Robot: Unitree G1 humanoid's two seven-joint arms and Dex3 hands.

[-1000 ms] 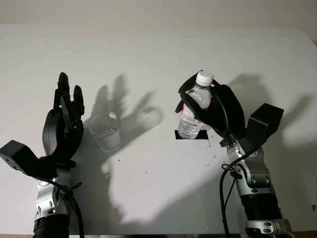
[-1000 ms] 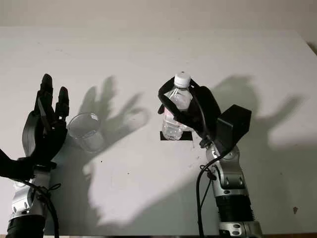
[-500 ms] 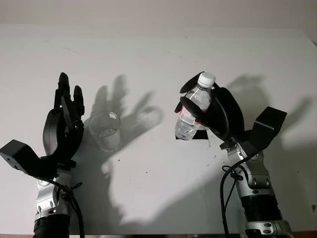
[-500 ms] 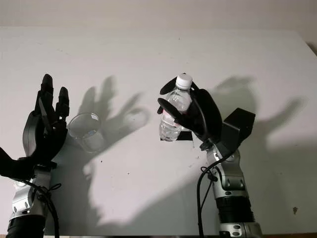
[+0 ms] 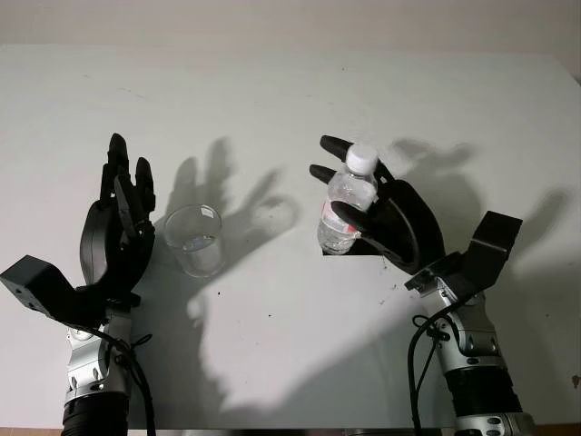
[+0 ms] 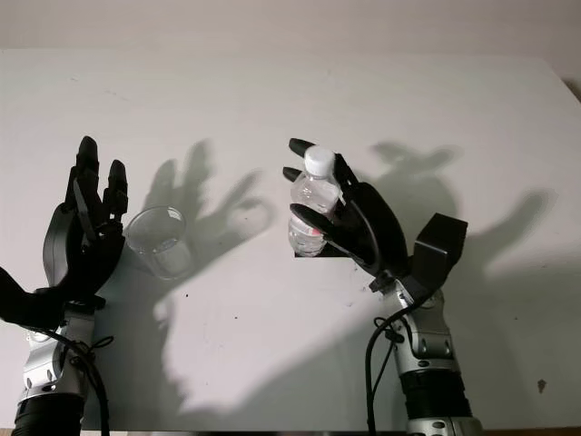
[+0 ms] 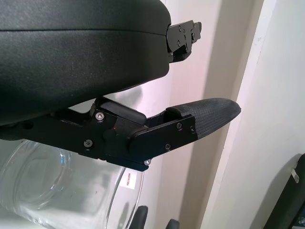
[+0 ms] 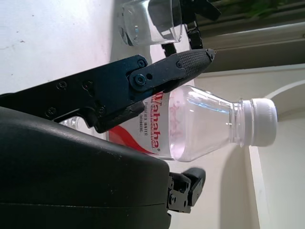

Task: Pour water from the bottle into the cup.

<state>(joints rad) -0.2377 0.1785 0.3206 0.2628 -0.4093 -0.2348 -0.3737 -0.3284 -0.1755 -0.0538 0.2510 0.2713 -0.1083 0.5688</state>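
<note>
A clear plastic bottle (image 5: 346, 202) with a white cap and a red label stands upright on a black square mark (image 5: 365, 248) right of the table's middle. My right hand (image 5: 327, 180) is open around it: two fingers reach straight past its far side and the thumb (image 8: 157, 74) lies across the label. The wrist view shows the capped bottle (image 8: 205, 126) close against the palm. A clear glass cup (image 5: 192, 239) stands to the left. My left hand (image 5: 127, 173) is open, upright just left of the cup (image 7: 52, 191), apart from it.
The white table (image 5: 290, 91) stretches wide behind both objects, with its back edge near the wall. Dark shadows of the hands fall across the middle. The table's right edge shows at the far upper right.
The right hand's fingers have uncurled from the bottle, which went from tilted in the grasp to standing upright on the black mark. The left hand and cup have not moved.
</note>
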